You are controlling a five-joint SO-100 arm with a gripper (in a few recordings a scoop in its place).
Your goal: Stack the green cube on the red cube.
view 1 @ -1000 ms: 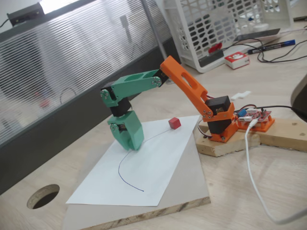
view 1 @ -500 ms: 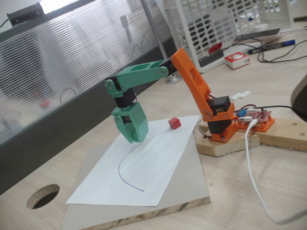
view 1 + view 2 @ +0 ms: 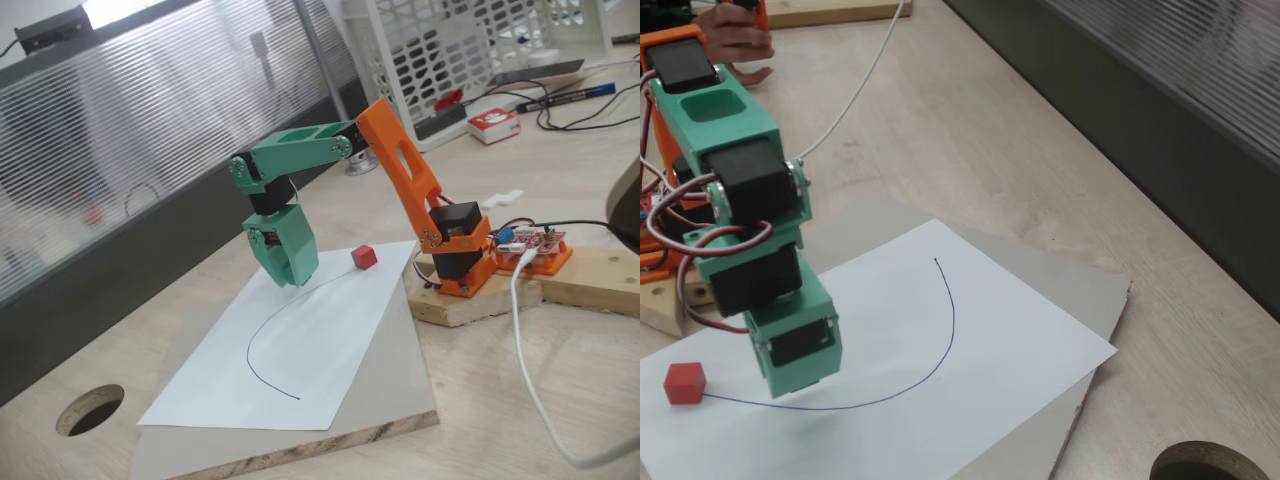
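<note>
One red cube (image 3: 364, 257) sits on the white sheet of paper (image 3: 300, 350), close to the sheet's far right corner in the fixed view that takes in the whole arm; in the other fixed view the same cube (image 3: 685, 383) lies near the picture's lower left edge, at the left end of a curved pen line (image 3: 940, 330) drawn across the paper. The green gripper (image 3: 292, 278) hangs above the paper with its tip pointing down, to the left of the red cube and a little nearer the camera in the first of these views, apart from the cube and not touching it. In the other fixed view the gripper (image 3: 800, 385) is just to the right of the cube, its tip over the pen line. The jaws look drawn together, but whether they clasp anything I cannot tell, since the gripper's own body hides the gap between its fingers in both fixed views, and no green cube can be made out there. The paper rests on a grey board (image 3: 400, 380) laid on the wooden table (image 3: 520, 420). The arm's orange base (image 3: 458, 262) stands on a wooden block (image 3: 470, 300) to the right of the paper, well apart from the cube.
</note>
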